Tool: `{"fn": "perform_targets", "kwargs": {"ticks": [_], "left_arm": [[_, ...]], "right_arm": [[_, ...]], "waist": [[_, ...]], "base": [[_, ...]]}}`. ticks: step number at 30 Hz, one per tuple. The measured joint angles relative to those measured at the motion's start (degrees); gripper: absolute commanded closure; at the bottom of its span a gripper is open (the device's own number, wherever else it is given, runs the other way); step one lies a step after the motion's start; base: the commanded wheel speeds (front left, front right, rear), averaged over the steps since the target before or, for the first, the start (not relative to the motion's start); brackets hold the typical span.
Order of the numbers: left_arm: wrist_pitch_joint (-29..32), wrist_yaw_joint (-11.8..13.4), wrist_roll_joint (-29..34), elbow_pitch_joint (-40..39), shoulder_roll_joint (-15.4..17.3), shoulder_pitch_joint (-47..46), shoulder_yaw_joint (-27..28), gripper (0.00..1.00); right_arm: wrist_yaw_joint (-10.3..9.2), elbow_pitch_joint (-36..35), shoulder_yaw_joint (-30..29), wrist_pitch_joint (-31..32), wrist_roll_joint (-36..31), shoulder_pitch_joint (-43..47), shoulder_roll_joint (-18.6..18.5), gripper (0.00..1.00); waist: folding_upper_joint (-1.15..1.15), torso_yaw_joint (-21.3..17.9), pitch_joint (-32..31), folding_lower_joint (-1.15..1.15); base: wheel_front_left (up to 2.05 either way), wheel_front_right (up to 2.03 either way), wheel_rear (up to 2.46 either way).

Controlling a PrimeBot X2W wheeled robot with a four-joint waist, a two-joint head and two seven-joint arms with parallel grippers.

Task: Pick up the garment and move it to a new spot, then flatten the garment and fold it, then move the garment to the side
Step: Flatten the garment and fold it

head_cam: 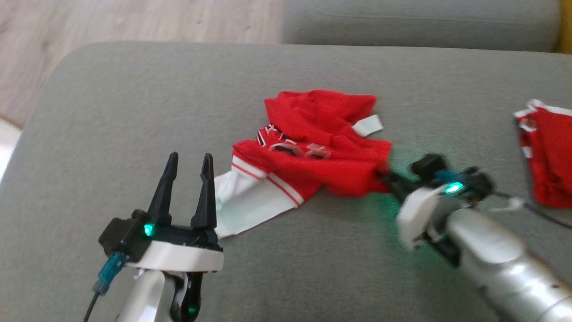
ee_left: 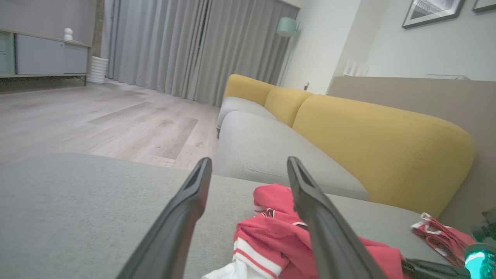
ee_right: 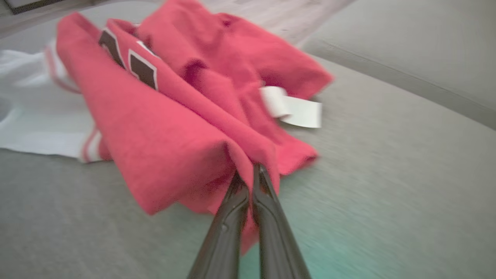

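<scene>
2 claws in frame, 1 doing work. my left claw (head_cam: 190, 156) hovers over the grey cushion (head_cam: 111, 112) with its fingers apart and nothing between them. it sits just beside the white sleeve (head_cam: 243, 203); whether it touches the sleeve, can't tell.

the garment (head_cam: 313, 156) sits crumpled mid-cushion: red body bunched, white sleeve trailing left, white tag (ee_right: 296, 110) sticking out the far side. my right claw (ee_right: 248, 174) is clamped on a fold at the garment's right edge, fingers pressed together with red cloth wrapped round the tips. further right, a 2nd red piece (head_cam: 545, 156) lies well apart.

step, my read: pick-up/move part of the task, with grip made on 1 side only. next move probably calls for a lift and carry with the right, high enough that the cloth clears the cushion. the left could take the sleeve end so it doesn't trail. risk: the grip is on a thin fold and may slip.

hard to see:
- right fingertips are buried in cloth in the head view, so the number of layers held is unknown.
- right wrist view is blurred.
- chest print is folded over, unreadable.
- 2nd red piece is cut off by the frame edge.
- whether any cloth is off the cushion: can't tell.
</scene>
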Motion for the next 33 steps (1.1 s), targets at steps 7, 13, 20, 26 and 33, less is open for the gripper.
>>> {"fn": "perform_targets", "kwargs": {"ticks": [7, 13, 20, 26, 33], "left_arm": [[0.0, -0.13, 0.08, -0.2, 0.0, 0.77, 0.59, 0.0], [0.0, -0.13, 0.08, -0.4, 0.0, 0.74, 0.52, 0.0], [0.0, -0.13, 0.07, -0.37, 0.0, 0.71, 0.52, 0.0], [0.0, -0.19, 0.08, -0.24, 0.0, 0.7, 0.8, 0.0], [0.0, -0.24, 0.07, -0.18, 0.0, 0.81, 1.27, 0.0]], "right_arm": [[0.0, 0.96, -11.37, -0.69, -2.98, -0.29, -6.15, 1.0], [0.0, 0.9, -20.39, -0.73, -7.03, -1.53, -7.66, 1.0], [0.0, -2.47, -27.78, 0.55, -11.57, -0.62, -6.7, 0.0], [0.0, -9.54, -39.89, -2.05, -17.71, 3.72, -2.78, 0.0], [0.0, -23.42, -46.77, -4.2, -21.75, 15.38, 8.51, 0.0]], "waist": [[0.0, -4.49, -1.48, 0.0], [0.0, -6.19, -1.12, 0.0], [0.0, -6.11, -1.05, 0.0], [0.0, -5.76, -1.5, 0.0], [0.0, -6.0, -2.38, -0.01]], "base": [[0.0, 0.0, 0.0], [0.0, 0.0, 0.0], [0.0, 0.0, 0.0], [0.0, 0.0, 0.0], [0.0, 0.0, 0.0]]}}
